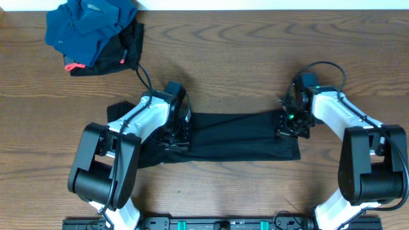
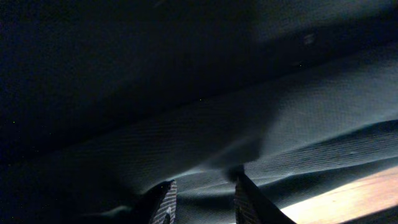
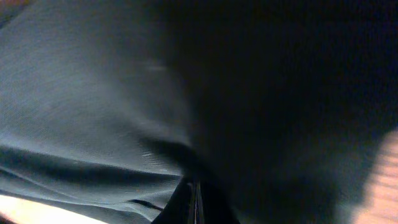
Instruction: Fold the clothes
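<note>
The clothes, a thin black garment, lie as a long band across the middle of the table, with a looser part spreading out at the left end. My left gripper is down on the band's left end. In the left wrist view the left gripper has its fingers apart, and the black cloth lies between and beyond the tips. My right gripper is at the band's right end. Its fingers are pressed together in the cloth, which fills the right wrist view.
A dark blue garment is heaped at the back left on a small black piece with red-pink tags. A black cable loops up from the left arm near it. Bare wooden table lies behind the band.
</note>
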`<state>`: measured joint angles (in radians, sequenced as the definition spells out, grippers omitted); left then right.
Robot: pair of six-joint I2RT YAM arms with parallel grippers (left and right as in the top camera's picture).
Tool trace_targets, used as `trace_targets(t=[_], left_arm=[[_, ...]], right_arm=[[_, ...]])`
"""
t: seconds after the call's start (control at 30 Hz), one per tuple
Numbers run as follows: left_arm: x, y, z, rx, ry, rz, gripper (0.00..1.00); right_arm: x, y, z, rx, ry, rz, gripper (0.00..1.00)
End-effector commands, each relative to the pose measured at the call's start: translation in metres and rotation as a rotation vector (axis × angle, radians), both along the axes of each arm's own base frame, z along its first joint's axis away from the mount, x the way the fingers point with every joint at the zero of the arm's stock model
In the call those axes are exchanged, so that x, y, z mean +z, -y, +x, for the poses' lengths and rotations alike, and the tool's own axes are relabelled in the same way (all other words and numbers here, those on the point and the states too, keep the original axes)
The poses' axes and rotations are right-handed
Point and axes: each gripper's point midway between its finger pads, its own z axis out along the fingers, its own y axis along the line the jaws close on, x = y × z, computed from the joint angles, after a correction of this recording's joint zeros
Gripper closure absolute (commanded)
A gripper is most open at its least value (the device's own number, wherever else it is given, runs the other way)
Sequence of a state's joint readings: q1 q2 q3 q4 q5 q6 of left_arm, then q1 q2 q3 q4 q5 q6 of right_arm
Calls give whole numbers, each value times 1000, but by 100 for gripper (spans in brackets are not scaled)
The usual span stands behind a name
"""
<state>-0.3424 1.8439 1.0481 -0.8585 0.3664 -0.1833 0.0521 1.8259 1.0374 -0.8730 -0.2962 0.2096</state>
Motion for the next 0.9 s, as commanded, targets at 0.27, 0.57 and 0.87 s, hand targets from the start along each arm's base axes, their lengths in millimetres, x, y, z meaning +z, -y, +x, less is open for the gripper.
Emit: trace_targets(t=[0.27,0.57,0.87], left_arm=[[5,-30,5,-26,66,162,67],[73,-19,34,-34,335,68,66],[133,-18,39,-13,549,-4,27]], right_arm=[[-8,50,3,-126,-14,-115,90],[22,47,20,-87,21,-72,84],[88,77,37,-83,100,-182,1]])
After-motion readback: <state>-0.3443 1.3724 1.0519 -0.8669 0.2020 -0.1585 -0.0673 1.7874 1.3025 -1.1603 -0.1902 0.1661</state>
